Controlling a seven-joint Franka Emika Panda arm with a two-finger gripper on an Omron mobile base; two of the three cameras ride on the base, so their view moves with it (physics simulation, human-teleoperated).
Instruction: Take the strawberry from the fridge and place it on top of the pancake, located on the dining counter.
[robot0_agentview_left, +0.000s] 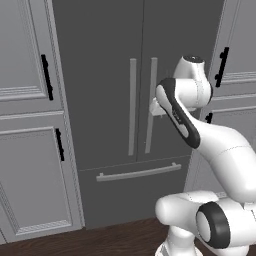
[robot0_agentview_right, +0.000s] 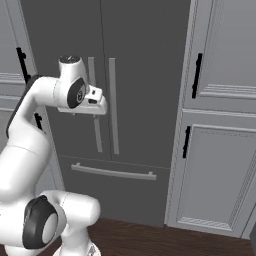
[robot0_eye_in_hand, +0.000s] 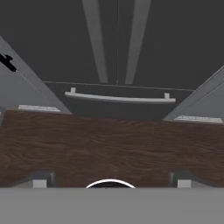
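Robot arm poised in front of a closed fridge (robot0_agentview_left: 135, 90), with the door handles ahead of and above where the hand is looking.

The gripper (robot0_agentview_right: 98, 111) sits at the end of a white arm raised to about mid-door height; whether its jaws are spread or closed cannot be told, since the fingers are hidden in both base views; the hand appears to point downward, its camera showing the dark wooden floor (robot0_eye_in_hand: 109, 146) and the fridge's bottom drawer handle (robot0_eye_in_hand: 120, 98) lying crosswise; the two long door handles (robot0_agentview_left: 141, 112) run vertically, side by side at the centre seam, just beyond the hand toward the fridge; both doors are shut, so the strawberry, judged to be inside, is hidden; light-grey cabinets (robot0_agentview_left: 30, 150) flank the fridge; no writing or brand can be read.
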